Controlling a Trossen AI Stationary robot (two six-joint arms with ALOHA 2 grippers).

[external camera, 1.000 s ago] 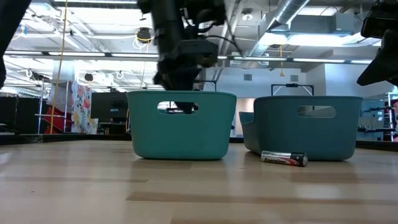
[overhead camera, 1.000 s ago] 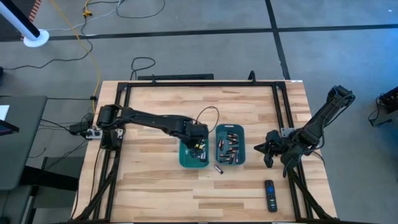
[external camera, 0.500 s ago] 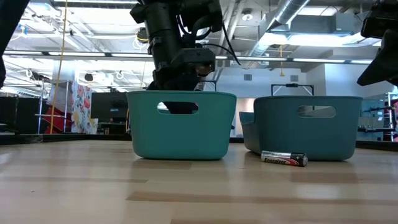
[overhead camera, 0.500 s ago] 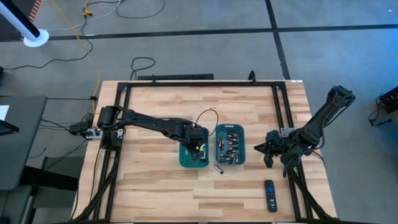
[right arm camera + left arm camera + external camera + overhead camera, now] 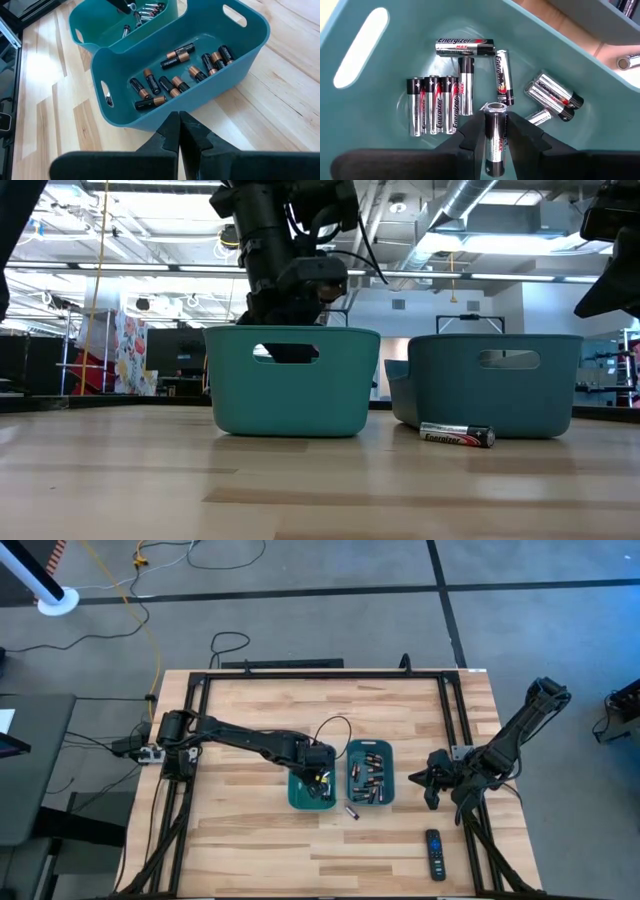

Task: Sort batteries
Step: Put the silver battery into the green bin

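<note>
Two teal bins stand side by side mid-table. The left bin (image 5: pixel 310 790) holds several silvery batteries (image 5: pixel 445 102) lying on its floor. The right bin (image 5: pixel 371 775) holds several dark, copper-ended batteries (image 5: pixel 175 70). My left gripper (image 5: pixel 495 114) reaches down into the left bin, shut on one silvery battery (image 5: pixel 495 140). My right gripper (image 5: pixel 179 125) hangs shut and empty at the table's right side (image 5: pixel 422 780), short of the right bin. One silvery battery (image 5: pixel 457 436) lies on its side on the table in front of the bins. My left gripper has the silvery battery between its two fingers, which lie against its long sides (image 5: pixel 495 150). The battery runs along the fingers, and its free end (image 5: pixel 495 107) sticks out past the tips toward the bin floor. The fingers come steeply from above. Whether that end touches the batteries below, I cannot tell.
A black remote control (image 5: pixel 434 854) lies near the table's front right corner. A black metal frame (image 5: pixel 320 673) borders the wooden tabletop. A thin cable (image 5: pixel 335 725) loops above the left wrist.
My left gripper has rolled and tipped a little while staying inside the left bin, then kept still for the last half second. The bins and the loose battery have not moved.
</note>
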